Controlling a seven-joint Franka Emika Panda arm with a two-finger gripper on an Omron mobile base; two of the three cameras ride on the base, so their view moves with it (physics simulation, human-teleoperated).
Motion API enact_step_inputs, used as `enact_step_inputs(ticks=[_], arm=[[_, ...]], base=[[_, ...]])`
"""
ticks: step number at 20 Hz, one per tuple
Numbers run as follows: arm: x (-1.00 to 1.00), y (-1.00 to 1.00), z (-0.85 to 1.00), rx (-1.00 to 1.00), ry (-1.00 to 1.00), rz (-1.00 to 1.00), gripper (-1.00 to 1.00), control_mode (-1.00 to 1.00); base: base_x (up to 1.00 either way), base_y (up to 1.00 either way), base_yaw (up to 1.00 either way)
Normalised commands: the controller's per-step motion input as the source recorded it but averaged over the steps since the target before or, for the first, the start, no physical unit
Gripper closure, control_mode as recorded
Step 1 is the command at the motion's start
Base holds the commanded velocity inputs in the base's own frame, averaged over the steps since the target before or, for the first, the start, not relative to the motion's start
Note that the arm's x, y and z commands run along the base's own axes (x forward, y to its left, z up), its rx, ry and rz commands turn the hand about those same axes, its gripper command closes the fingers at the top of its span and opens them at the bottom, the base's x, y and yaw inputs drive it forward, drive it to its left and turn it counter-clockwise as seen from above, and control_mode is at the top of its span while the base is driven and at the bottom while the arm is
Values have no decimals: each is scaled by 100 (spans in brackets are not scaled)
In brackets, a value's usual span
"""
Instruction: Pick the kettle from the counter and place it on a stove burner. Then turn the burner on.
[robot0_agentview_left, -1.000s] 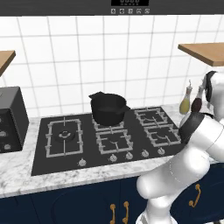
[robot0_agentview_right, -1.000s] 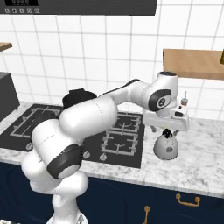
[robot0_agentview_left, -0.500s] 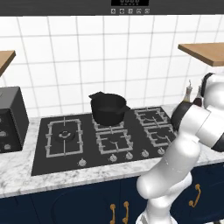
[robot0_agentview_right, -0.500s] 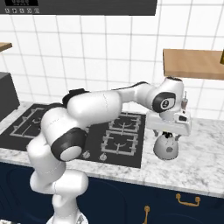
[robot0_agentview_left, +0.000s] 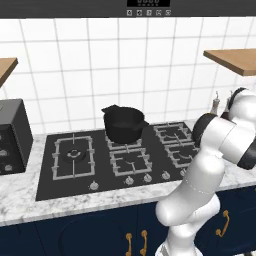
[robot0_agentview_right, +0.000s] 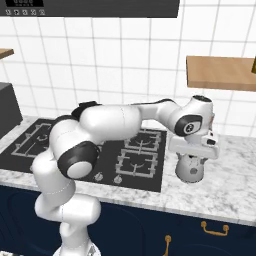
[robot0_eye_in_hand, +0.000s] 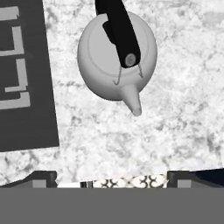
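Hand view looks straight down past the claw, whose two dark tips sit spread wide apart with nothing between them, onto the kettle ahead of the claw on the marbled counter, its spout aimed back toward the tips and its black handle arching over the lid. Right base view shows the claw poised in front of the kettle, which stands on the counter just beside the cooktop. Farther off, beyond the claw, a black pot sits on a rear burner.
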Motion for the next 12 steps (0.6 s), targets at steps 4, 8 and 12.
enact_step_inputs(ticks=[4,8,12], arm=[[19,0,-31,0,-13,9,-100,-100],[22,-5,-8,0,-10,3,-100,-100],[32,-4,-2,0,-14,0,-100,-100]], base=[[0,0,0],[0,0,0],[0,0,0]])
